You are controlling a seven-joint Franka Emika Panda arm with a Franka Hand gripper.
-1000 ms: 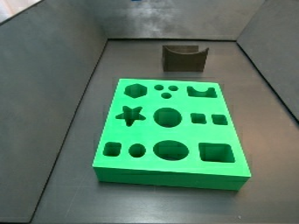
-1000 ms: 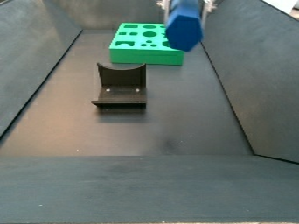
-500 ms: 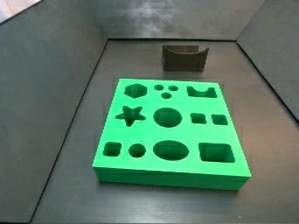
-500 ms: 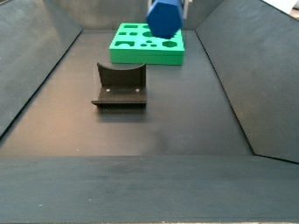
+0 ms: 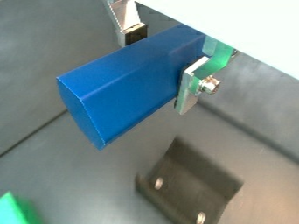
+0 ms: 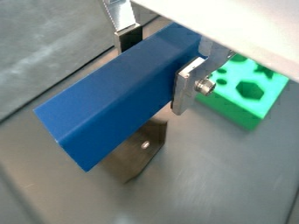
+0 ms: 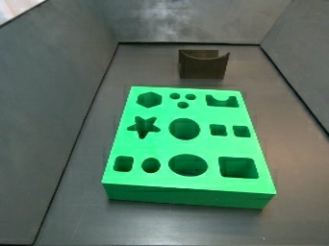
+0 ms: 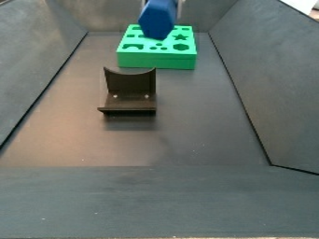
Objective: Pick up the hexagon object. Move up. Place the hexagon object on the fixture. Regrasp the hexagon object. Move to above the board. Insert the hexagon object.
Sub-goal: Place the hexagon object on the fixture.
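The gripper (image 5: 163,54) has its jaws pinching the long blue hexagonal rod (image 5: 122,83) crosswise, aloft. In a side view the rod (image 8: 157,19) hangs at upper centre, before the bright green holed board (image 8: 159,47), above the dark notched fixture (image 8: 127,91), probably for setting down.

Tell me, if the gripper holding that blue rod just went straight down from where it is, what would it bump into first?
Probably the fixture. In both wrist views the gripper holds the hexagon object in the air, with the fixture showing just beneath. Depth is unclear, so it might meet bare floor beside it. The board lies off to the side.
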